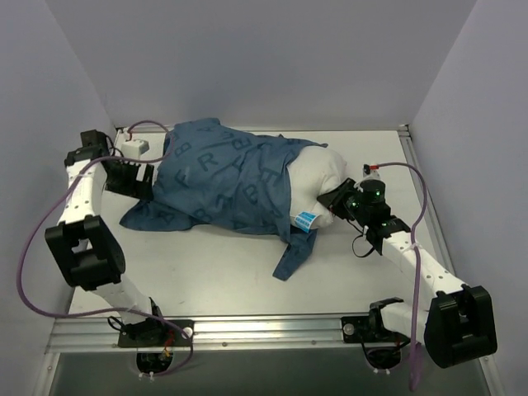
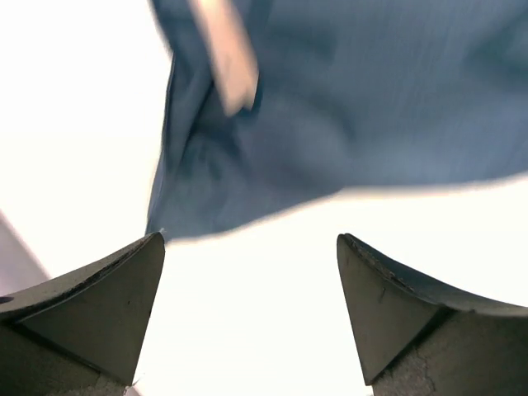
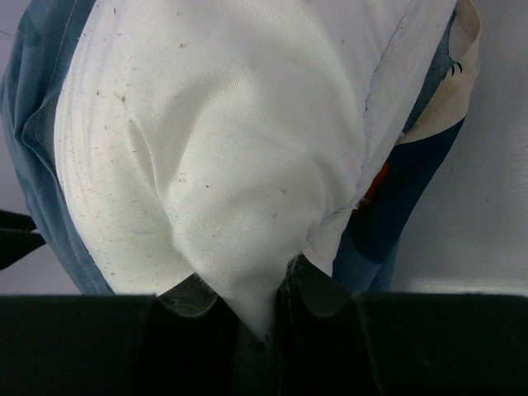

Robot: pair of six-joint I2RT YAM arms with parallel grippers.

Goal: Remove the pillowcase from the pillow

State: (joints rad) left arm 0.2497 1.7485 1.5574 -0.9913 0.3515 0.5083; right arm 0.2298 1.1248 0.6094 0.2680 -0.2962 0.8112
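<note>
The dark blue pillowcase (image 1: 223, 177) with lighter letters covers most of the white pillow (image 1: 318, 177), whose right end and blue-and-white tag (image 1: 306, 221) stick out. My right gripper (image 1: 337, 200) is shut on a pinch of the pillow's white fabric (image 3: 247, 272); its fingers (image 3: 318, 293) clamp the fold. The pillowcase edge shows beside it in the right wrist view (image 3: 388, 223). My left gripper (image 1: 142, 177) is open at the pillowcase's left end, its fingers (image 2: 107, 297) wide apart just short of the blue cloth (image 2: 330, 107).
A small white box (image 1: 134, 147) with a cable is mounted on my left gripper. A flap of the pillowcase (image 1: 293, 252) trails toward the table's front. White walls enclose the table (image 1: 214, 280) on three sides.
</note>
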